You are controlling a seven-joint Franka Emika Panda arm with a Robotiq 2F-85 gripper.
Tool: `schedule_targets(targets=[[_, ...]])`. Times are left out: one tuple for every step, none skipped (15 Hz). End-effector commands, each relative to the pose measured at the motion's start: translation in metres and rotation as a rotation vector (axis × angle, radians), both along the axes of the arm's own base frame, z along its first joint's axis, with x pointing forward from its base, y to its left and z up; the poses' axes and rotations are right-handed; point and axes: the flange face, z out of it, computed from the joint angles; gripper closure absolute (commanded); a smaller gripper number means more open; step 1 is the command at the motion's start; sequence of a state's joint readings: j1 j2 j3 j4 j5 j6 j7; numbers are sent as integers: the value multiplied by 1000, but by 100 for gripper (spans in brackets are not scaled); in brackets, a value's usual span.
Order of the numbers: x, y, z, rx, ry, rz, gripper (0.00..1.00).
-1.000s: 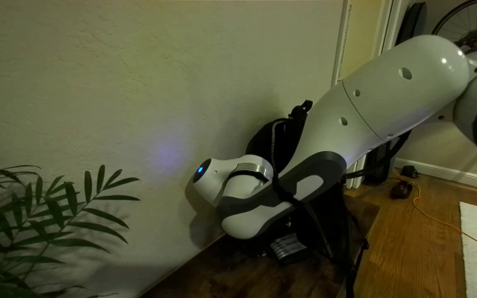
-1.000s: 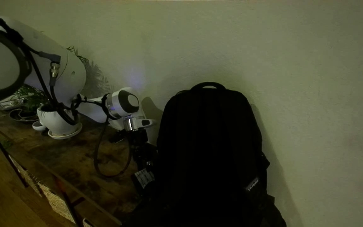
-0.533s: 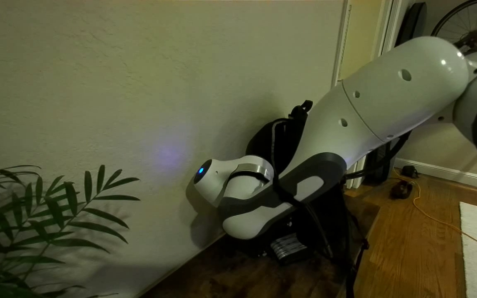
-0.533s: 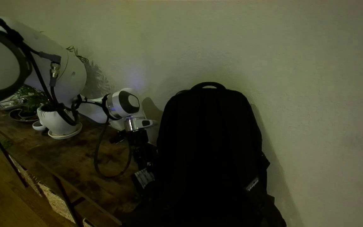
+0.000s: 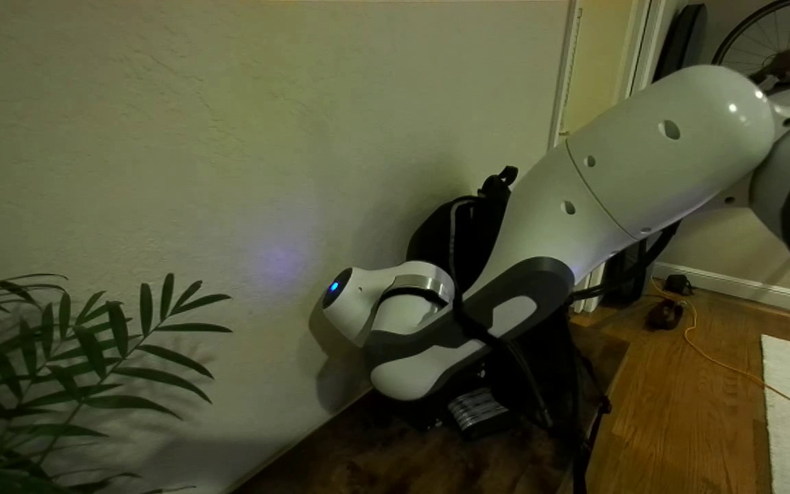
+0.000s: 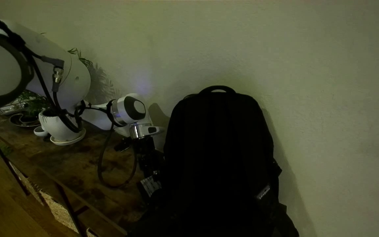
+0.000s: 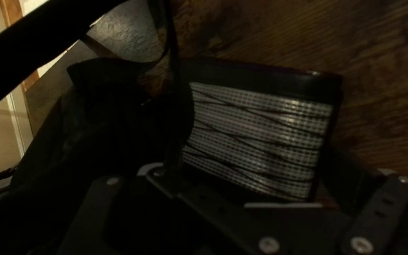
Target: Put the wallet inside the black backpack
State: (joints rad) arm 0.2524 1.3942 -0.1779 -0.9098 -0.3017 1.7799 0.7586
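The wallet, dark with a pale greyish woven patch, is on the brown wooden table beside the backpack in both exterior views [image 5: 477, 409] [image 6: 151, 186]. It is large in the wrist view [image 7: 257, 131]. The black backpack stands upright against the wall in an exterior view [image 6: 222, 148]. It is partly behind the arm in an exterior view [image 5: 446, 240] and on the left in the wrist view [image 7: 94, 134]. My gripper [image 7: 260, 154] is open, with a dark finger on either side of the wallet's near part. A gap shows at the right finger; contact at the left is too dark to tell.
A white plant pot [image 6: 59, 126] stands on the wooden table [image 6: 77, 168]. Plant leaves [image 5: 93, 357] are near the wall [image 5: 196, 171]. A black strap [image 7: 41, 42] crosses the wrist view's upper left. A cable [image 6: 101, 164] loops beside the gripper.
The arm and wrist have sunk very slightly. The wallet and the backpack have not visibly moved.
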Motion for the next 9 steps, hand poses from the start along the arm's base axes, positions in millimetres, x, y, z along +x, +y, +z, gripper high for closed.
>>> schedule_targets(targets=[[-4,-2,-6,-43,9,-20,0],[-4,-2,-5,-45,8,-22,0],[-4,-2,-5,-46,7,-22,0],[-4,-3,-5,-48,6,-23,0],[-4,-3,-4,-50,5,-24,0],[-4,-4,-4,-52,5,-25,0],[-4,-4,-3,-54,4,-26,0],[-4,-4,-3,-56,3,-26,0],[-4,-4,-2,-58,3,-27,0]])
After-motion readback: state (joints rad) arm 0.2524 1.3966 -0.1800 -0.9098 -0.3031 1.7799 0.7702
